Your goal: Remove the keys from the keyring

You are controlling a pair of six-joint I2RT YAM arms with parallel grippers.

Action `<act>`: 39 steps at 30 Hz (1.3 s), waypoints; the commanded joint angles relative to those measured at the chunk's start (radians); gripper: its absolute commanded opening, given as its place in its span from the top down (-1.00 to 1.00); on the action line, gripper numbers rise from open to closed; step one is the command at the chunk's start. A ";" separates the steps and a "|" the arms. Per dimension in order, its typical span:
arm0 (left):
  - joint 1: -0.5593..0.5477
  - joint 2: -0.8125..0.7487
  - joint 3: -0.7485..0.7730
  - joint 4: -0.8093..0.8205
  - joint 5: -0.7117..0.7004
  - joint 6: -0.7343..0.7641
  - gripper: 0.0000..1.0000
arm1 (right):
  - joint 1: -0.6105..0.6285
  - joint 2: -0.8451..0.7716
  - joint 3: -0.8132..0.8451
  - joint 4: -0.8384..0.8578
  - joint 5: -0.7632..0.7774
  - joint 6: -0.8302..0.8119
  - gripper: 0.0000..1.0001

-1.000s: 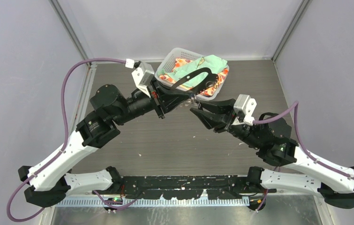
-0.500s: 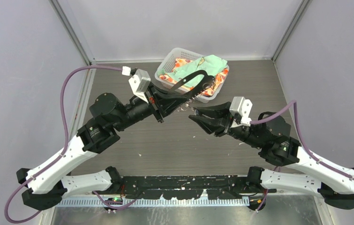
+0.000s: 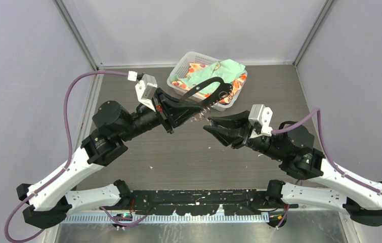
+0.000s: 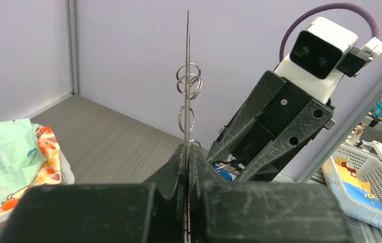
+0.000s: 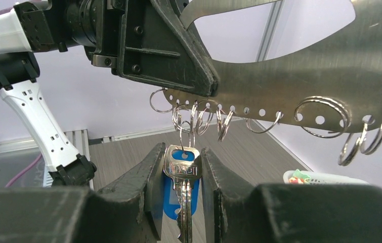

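Note:
My left gripper (image 3: 198,106) is shut on the keyring (image 3: 208,87), a flat metal loop held up over the table; the left wrist view shows it edge-on (image 4: 187,76). In the right wrist view the keyring (image 5: 300,81) is a silvery plate with a row of holes carrying several wire rings. The keys (image 5: 182,174), a silvery key in front of a blue piece (image 5: 170,202), hang from one ring. My right gripper (image 5: 181,164) has a finger pressed on each side of the key's head. It sits just below the left gripper in the top view (image 3: 210,125).
A white mesh basket (image 3: 177,75) with green and orange cloth stands at the back of the table, just behind the keyring. Its rim shows in the left wrist view (image 4: 66,169). Pale specks lie on the dark wood table (image 3: 178,157).
The left arm drew the keyring slightly back to the left. The right gripper shifted slightly toward the front under it and its fingers narrowed around the keys.

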 commanded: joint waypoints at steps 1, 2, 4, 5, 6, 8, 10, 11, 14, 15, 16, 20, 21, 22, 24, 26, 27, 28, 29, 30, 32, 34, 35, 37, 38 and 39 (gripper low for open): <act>0.030 -0.025 0.040 0.151 0.008 -0.010 0.99 | 0.012 -0.003 0.011 0.043 -0.027 0.005 0.98; 0.030 -0.026 0.039 0.158 0.021 -0.016 0.99 | 0.012 0.003 0.012 0.042 -0.029 0.005 0.99; 0.030 -0.027 0.038 0.172 0.048 -0.021 1.00 | 0.012 0.009 0.008 0.043 -0.030 0.007 0.98; 0.030 -0.027 0.036 0.179 0.058 -0.024 0.99 | 0.012 0.010 0.004 0.046 -0.028 0.007 0.99; 0.030 -0.027 0.035 0.182 0.065 -0.026 0.99 | 0.012 0.010 0.002 0.049 -0.026 0.007 0.98; 0.030 -0.025 0.035 0.183 0.083 -0.027 0.99 | 0.012 0.008 -0.002 0.053 -0.020 0.004 0.99; 0.030 -0.018 0.041 0.177 0.096 -0.027 0.99 | 0.012 0.009 -0.002 0.058 -0.011 -0.001 0.98; 0.030 -0.014 0.044 0.171 0.102 -0.027 0.99 | 0.012 0.008 -0.002 0.062 -0.003 -0.003 0.99; 0.030 0.001 0.056 0.146 0.127 -0.024 0.99 | 0.012 0.010 0.002 0.071 0.021 -0.020 0.98; 0.030 0.007 0.062 0.136 0.139 -0.024 0.99 | 0.012 0.011 0.004 0.076 0.022 -0.024 0.99; 0.030 0.014 0.065 0.126 0.146 -0.024 0.99 | 0.012 0.013 0.004 0.084 0.047 -0.028 0.98; 0.030 0.025 0.070 0.076 0.094 -0.012 0.99 | 0.013 0.007 0.009 0.104 0.052 -0.042 0.99; 0.030 0.025 0.070 0.059 0.059 -0.004 0.99 | 0.012 0.003 0.017 0.090 0.042 -0.044 0.99; 0.030 0.025 0.069 0.051 0.016 0.001 0.99 | 0.012 0.000 0.024 0.074 0.039 -0.043 0.99; 0.030 0.027 0.068 -0.014 -0.079 0.009 1.00 | 0.012 -0.006 0.042 0.036 -0.012 -0.033 0.98; 0.030 0.029 0.052 -0.036 -0.138 0.010 0.99 | 0.012 -0.006 0.059 -0.027 -0.038 -0.015 0.98; 0.030 0.028 0.039 -0.042 -0.158 0.005 0.99 | 0.012 -0.007 0.064 -0.064 -0.045 -0.001 0.98; 0.031 0.025 0.026 -0.051 -0.172 -0.001 0.99 | 0.012 -0.009 0.063 -0.095 -0.050 0.011 0.99; 0.031 0.022 0.015 -0.062 -0.179 -0.006 0.99 | 0.012 -0.011 0.061 -0.122 -0.051 0.021 0.99; 0.032 0.016 -0.006 -0.070 -0.190 -0.016 0.99 | 0.013 -0.012 0.062 -0.153 -0.043 0.036 0.99; 0.034 0.003 -0.056 -0.080 -0.225 -0.044 1.00 | 0.012 -0.006 0.069 -0.229 -0.019 0.060 0.99; 0.036 -0.012 -0.116 -0.096 -0.239 -0.067 1.00 | 0.012 0.000 0.081 -0.300 -0.003 0.088 0.99; 0.037 -0.021 -0.154 -0.098 -0.252 -0.082 1.00 | 0.012 0.001 0.083 -0.324 -0.001 0.102 0.99; 0.038 -0.039 -0.222 -0.096 -0.243 -0.105 0.99 | 0.012 0.005 0.097 -0.366 0.009 0.125 0.98; 0.038 -0.047 -0.257 -0.090 -0.239 -0.117 0.98 | 0.012 0.010 0.113 -0.392 0.017 0.134 0.99; 0.038 -0.058 -0.287 -0.080 -0.233 -0.128 0.91 | 0.012 0.018 0.132 -0.419 0.021 0.141 0.99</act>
